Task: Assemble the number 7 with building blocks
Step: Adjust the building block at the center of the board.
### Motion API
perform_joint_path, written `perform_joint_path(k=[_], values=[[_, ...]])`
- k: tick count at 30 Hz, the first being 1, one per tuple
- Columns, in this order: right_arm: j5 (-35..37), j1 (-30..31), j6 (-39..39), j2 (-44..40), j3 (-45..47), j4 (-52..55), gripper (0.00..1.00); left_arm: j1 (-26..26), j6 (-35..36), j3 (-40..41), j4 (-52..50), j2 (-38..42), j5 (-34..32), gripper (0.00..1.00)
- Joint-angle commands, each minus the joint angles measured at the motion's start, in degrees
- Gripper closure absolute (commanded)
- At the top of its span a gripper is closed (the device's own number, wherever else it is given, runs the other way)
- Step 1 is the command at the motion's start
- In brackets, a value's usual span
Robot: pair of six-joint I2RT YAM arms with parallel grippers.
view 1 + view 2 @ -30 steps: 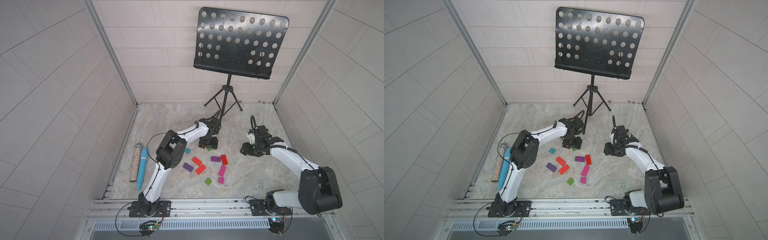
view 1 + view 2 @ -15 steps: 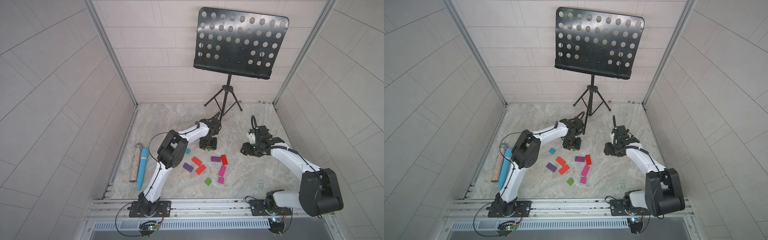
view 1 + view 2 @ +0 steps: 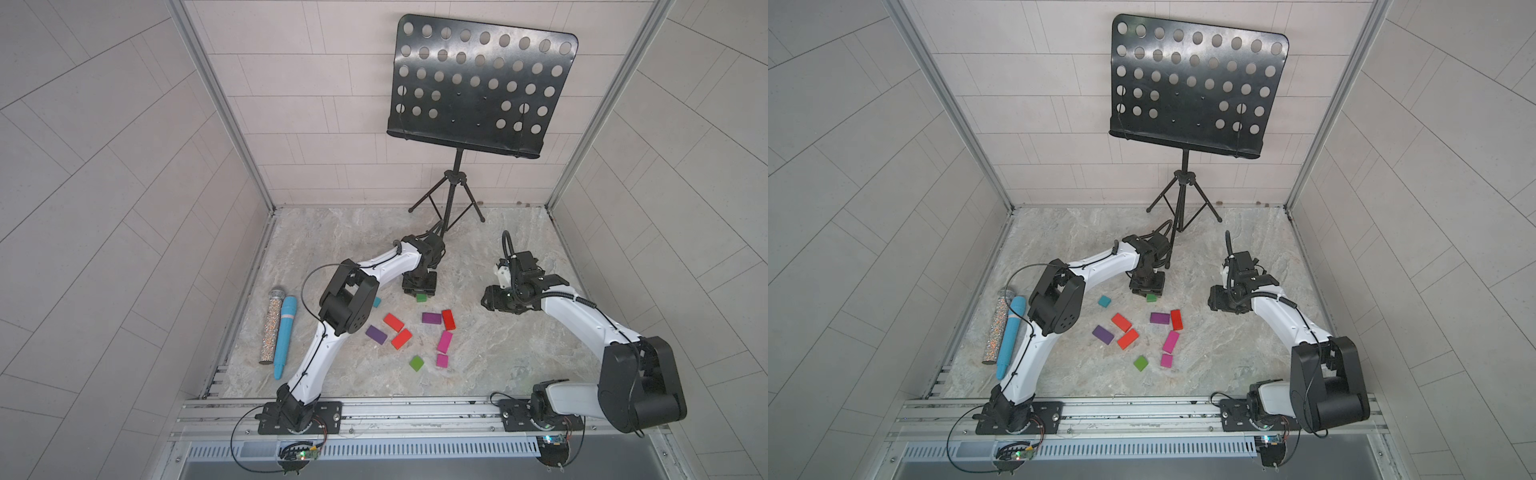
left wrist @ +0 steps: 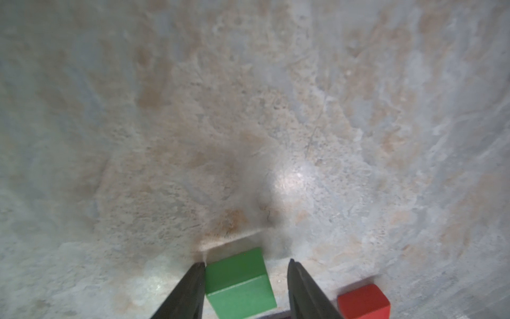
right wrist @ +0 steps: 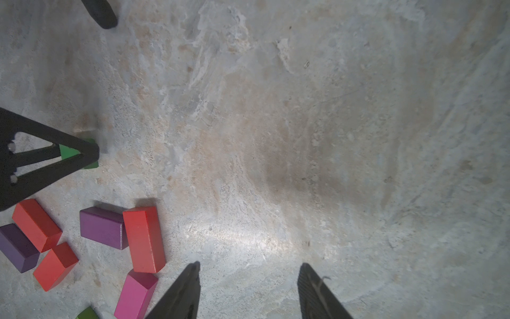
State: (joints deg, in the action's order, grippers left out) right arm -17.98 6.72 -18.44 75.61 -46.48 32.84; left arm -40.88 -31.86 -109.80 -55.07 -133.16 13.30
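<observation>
My left gripper [image 3: 419, 291] hangs low over a small green block [image 4: 237, 281] at the back of the group. Its jaws straddle the block: one finger [image 4: 193, 287] touches it and a gap shows at the other. A purple block [image 3: 431, 318] and a red block [image 3: 448, 319] lie side by side. Below them, a long magenta block [image 3: 444, 341] and a magenta square [image 3: 442, 360] run in a line, so the shape is 7-like. Two red blocks [image 3: 394, 322], a purple one [image 3: 376, 335], a green one [image 3: 416, 363] and a teal one [image 3: 1104, 301] lie loose. My right gripper [image 5: 248, 276] is open over bare floor.
A black music stand [image 3: 478, 83] on a tripod [image 3: 446, 208] stands at the back, one leg close behind my left wrist. A glittery silver cylinder [image 3: 271, 328] and a blue pen-like stick [image 3: 284, 336] lie along the left wall. A metal rail [image 3: 415, 411] runs across the front.
My left gripper's jaws have narrowed around the green block. The right arm and the other blocks have not moved.
</observation>
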Motion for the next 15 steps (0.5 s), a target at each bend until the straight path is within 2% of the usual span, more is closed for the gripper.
perform_joint_path(k=[1, 10, 15], values=[[0.5, 0.0, 0.5, -0.1, 0.4, 0.6, 0.40, 0.5, 0.4, -1.6, -2.3, -1.6, -0.4, 0.48], [0.3, -0.1, 0.8, 0.4, 0.2, 0.6, 0.40, 0.6, 0.8, -1.6, -4.1, -1.7, -0.7, 0.52], [0.2, -0.1, 0.9, 0.6, 0.2, 0.6, 0.40, 0.5, 0.6, -0.9, -3.9, -1.7, -0.7, 0.58]])
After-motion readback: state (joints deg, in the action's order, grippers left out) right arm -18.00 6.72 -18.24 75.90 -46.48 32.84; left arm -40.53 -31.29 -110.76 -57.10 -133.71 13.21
